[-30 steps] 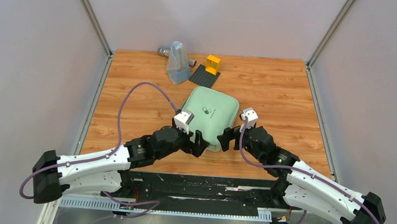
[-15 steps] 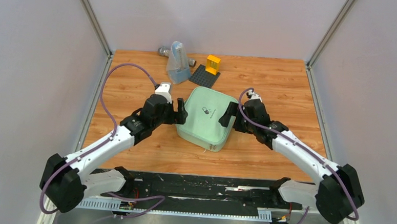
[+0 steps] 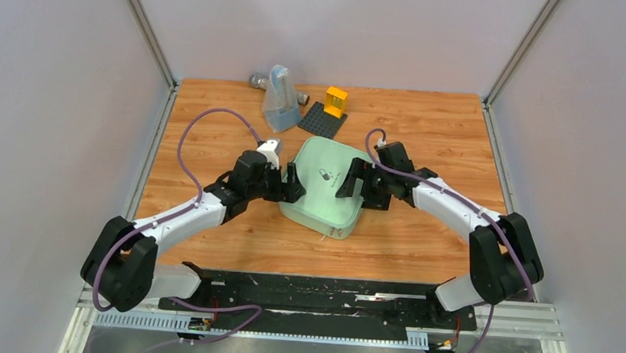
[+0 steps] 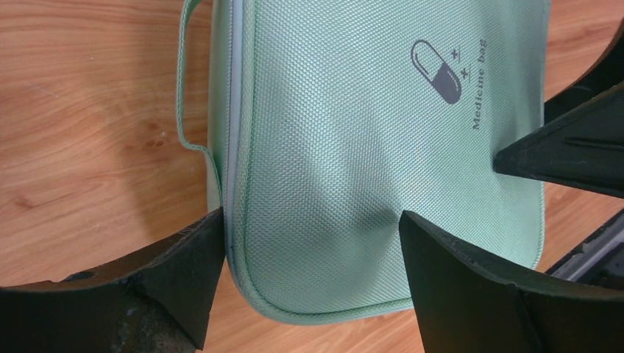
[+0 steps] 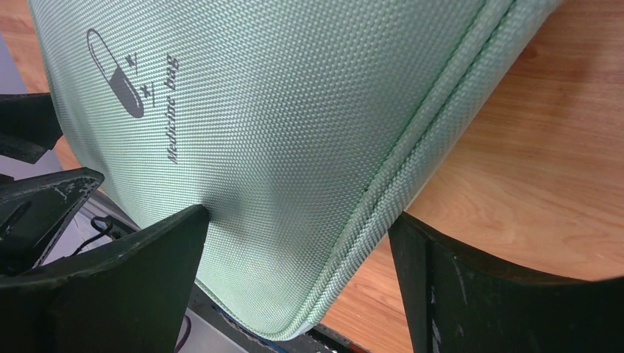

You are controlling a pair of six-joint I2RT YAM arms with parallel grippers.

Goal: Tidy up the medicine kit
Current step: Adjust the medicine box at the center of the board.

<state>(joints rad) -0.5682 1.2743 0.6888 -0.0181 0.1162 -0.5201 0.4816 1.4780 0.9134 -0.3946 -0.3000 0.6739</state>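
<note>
The medicine kit (image 3: 322,195) is a pale mint-green woven case with a dark pill logo, lying shut on the wooden table. My left gripper (image 3: 291,183) is open at its left edge. In the left wrist view (image 4: 309,228) one finger is beside the kit's zipped edge and the other over the lid (image 4: 353,132). My right gripper (image 3: 351,182) is open at the kit's right edge. In the right wrist view (image 5: 298,220) its fingers straddle the seam of the kit (image 5: 279,110). Neither gripper holds anything.
A translucent bluish pouch (image 3: 278,102) stands at the back, with a grey metal part (image 3: 256,80) behind it. A dark grey studded baseplate (image 3: 321,120) carries a yellow block (image 3: 335,102). Metal rails and walls border the table on both sides.
Both arms have reached forward from the kit's near edge to its left and right sides, then closed in over its edges. The kit has stayed in about the same place. Both grippers stay open.
</note>
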